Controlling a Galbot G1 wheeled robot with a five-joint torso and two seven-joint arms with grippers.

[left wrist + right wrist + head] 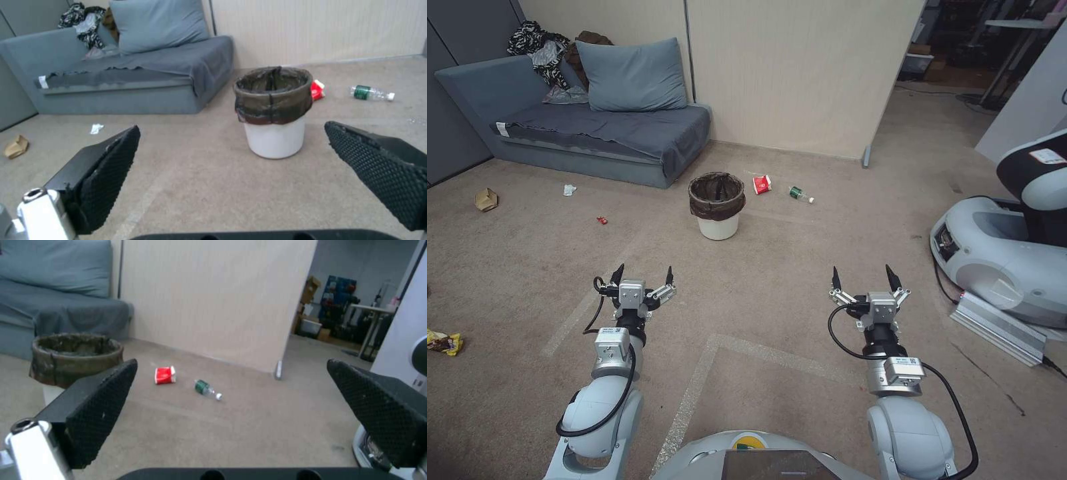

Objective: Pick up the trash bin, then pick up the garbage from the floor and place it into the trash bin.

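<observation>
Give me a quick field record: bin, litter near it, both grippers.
bin: upright on the carpet, dark liner over rim, ahead of the sofa
carton: red-and-white, on floor just past the bin
bottle: green label, lying on its side beside the carton
left gripper: open, empty, short of the bin
right gripper: open, empty
</observation>
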